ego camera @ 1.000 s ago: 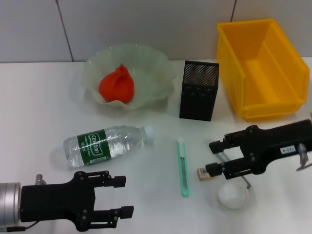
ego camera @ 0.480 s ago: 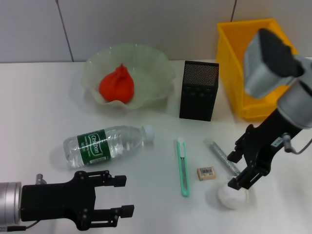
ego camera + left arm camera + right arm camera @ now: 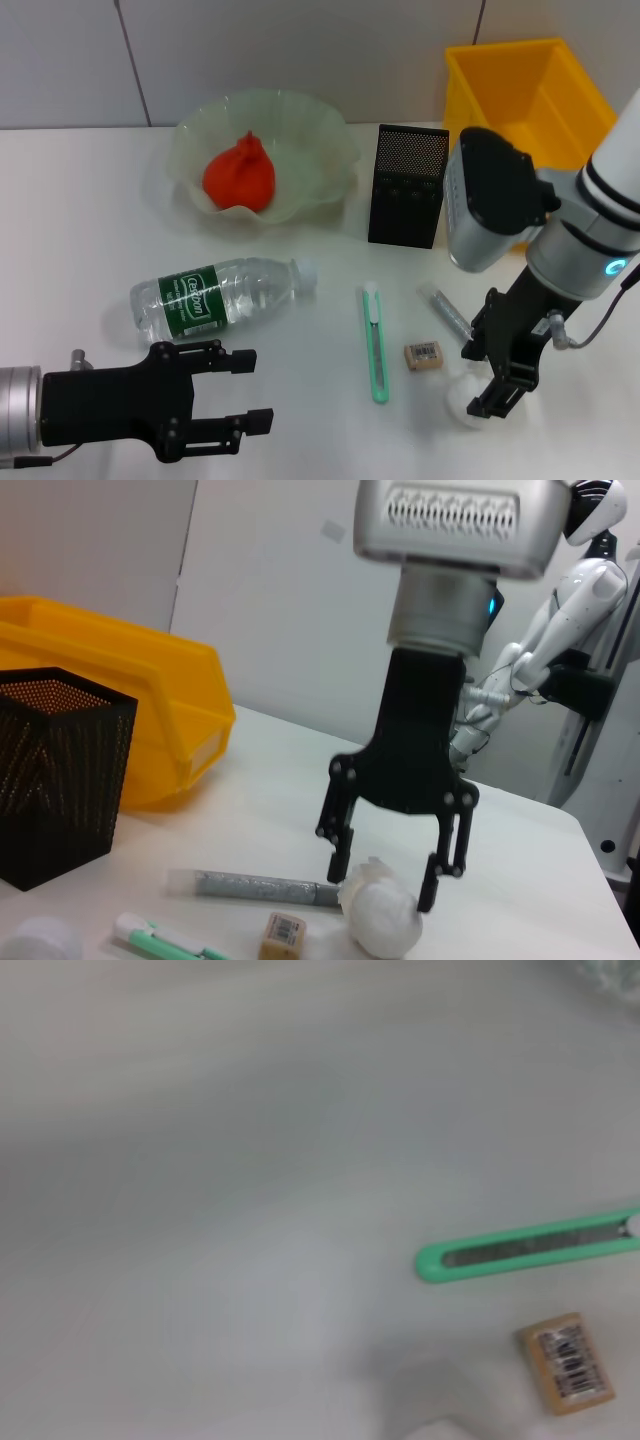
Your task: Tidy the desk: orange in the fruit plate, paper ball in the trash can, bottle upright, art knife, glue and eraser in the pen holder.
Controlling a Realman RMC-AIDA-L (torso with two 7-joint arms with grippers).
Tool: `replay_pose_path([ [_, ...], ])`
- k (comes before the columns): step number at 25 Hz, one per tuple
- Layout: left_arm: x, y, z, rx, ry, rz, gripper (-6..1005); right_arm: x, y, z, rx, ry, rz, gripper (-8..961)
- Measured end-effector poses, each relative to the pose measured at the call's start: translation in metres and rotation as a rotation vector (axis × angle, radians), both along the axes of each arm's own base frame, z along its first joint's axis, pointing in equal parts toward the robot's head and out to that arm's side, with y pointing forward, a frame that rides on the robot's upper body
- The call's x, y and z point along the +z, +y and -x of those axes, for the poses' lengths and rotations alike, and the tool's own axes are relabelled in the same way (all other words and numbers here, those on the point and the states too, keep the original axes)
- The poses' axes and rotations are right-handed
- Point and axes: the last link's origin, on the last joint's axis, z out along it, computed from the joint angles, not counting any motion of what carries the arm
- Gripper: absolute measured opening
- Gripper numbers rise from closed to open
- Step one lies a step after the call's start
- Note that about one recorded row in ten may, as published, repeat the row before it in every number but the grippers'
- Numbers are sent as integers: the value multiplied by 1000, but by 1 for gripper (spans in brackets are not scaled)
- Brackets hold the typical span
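Since a second ago the right gripper (image 3: 488, 372) has swung from level to pointing down over the paper ball (image 3: 382, 917), fingers spread wide astride it, so a grasp of the ball looks imminent. The left gripper (image 3: 240, 392) waits open at 7 o'clock. White table (image 3: 80, 220); plain grey wall behind.

I am working in what looks like a robotics lab: a plain white surface (image 3: 80, 220) set against bare pale wall panels (image 3: 300, 50), and beyond the yellow bin (image 3: 120, 710), past the surface's far edge, a white humanoid robot (image 3: 570, 630) stands with cables hanging.
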Motion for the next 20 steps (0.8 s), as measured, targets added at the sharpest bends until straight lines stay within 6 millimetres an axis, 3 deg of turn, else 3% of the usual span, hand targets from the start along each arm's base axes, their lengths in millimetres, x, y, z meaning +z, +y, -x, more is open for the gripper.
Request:
replay_pose_path([
  [13,1,0,0,4,-2,-2,718,-10,-2,-10,-9,-17,6,690],
  [20,1,0,0,4,-3,-2,717,-11,-1,-10,-4,-8,-5,594],
])
